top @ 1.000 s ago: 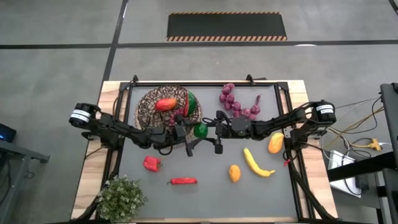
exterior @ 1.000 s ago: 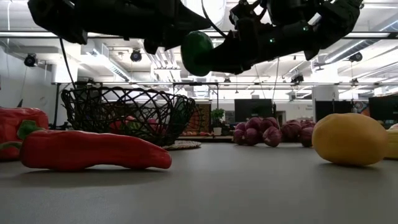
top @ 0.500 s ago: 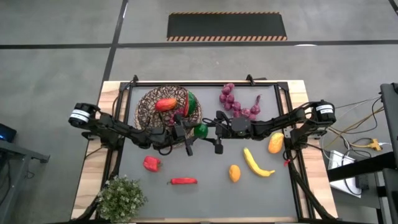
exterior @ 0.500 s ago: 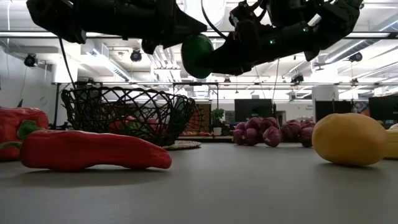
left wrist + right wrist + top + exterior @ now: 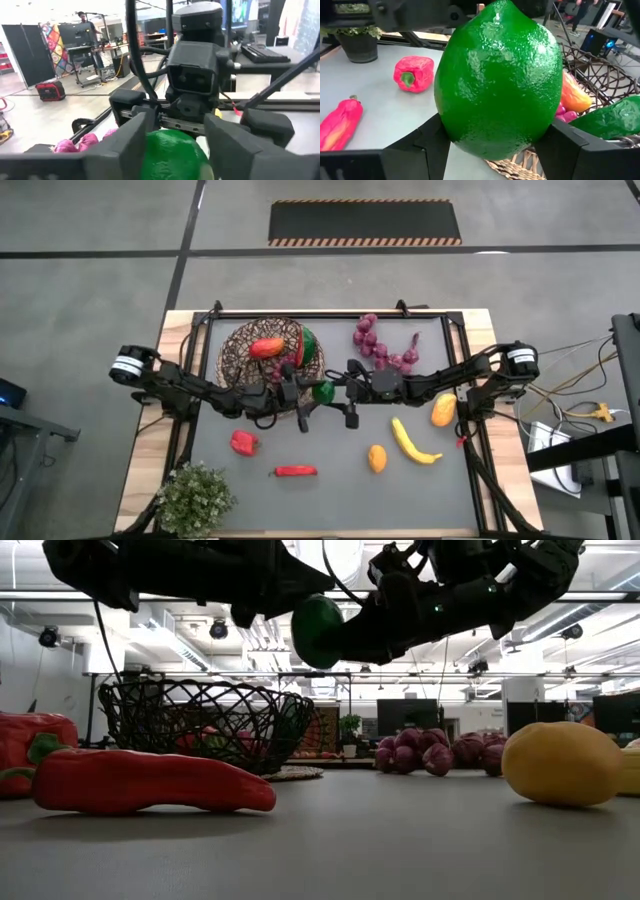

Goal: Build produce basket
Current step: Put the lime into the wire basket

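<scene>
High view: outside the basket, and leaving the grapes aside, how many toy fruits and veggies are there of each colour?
Red: 2, the red pepper and the red chili
Orange or yellow: 3, the banana, the orange fruit and the yellow-orange fruit
Green: 1, the lime, up in the air above the mat
Total: 6

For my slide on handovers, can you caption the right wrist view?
Right gripper holds a green lime above the table, beside the wicker basket.
</scene>
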